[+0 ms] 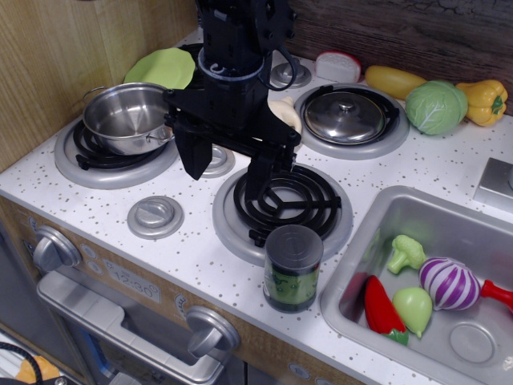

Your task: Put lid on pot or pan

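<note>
A dark green cylindrical can [292, 268] stands nearest on the white speckled table [200, 257]. Above the middle burner, the black fingers [227, 170] hang apart, empty. Farther left sits the shiny straight-sided steel pot [128, 117]; far right, the domed steel lid [345, 117] rests on a burner.

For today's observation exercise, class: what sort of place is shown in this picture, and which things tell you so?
Most likely a toy play kitchen: a speckled countertop with coil burners, a steel sink holding plastic vegetables, and oven knobs on the front. A pot and a lid sit on separate burners.
</note>
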Tool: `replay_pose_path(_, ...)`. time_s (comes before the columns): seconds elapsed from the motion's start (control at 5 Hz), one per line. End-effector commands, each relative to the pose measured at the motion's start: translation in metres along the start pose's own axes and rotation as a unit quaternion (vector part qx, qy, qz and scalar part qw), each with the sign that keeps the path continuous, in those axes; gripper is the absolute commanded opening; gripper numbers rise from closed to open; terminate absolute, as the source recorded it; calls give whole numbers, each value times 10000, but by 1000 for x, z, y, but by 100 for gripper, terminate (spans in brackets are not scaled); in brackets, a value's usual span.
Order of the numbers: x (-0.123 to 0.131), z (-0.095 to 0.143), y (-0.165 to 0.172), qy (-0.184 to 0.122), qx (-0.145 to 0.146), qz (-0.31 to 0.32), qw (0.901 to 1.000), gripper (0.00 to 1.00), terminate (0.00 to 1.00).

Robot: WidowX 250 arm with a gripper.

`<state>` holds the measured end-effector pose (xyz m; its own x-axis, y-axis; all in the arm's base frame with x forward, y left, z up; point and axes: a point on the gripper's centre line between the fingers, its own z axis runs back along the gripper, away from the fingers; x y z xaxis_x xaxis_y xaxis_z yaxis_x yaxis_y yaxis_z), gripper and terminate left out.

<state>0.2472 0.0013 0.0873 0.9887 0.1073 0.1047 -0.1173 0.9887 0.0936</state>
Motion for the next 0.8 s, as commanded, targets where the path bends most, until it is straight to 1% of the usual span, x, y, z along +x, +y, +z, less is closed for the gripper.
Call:
replay_pose_path(0.0,0,0,0,0,0,0,10000,100,0)
replay_pose_path(0.4,40,-2,0,-490,23,-167,9987,100,0)
replay_pose_path(0.6,82,4,-3,-771,1,-214,9968,100,0)
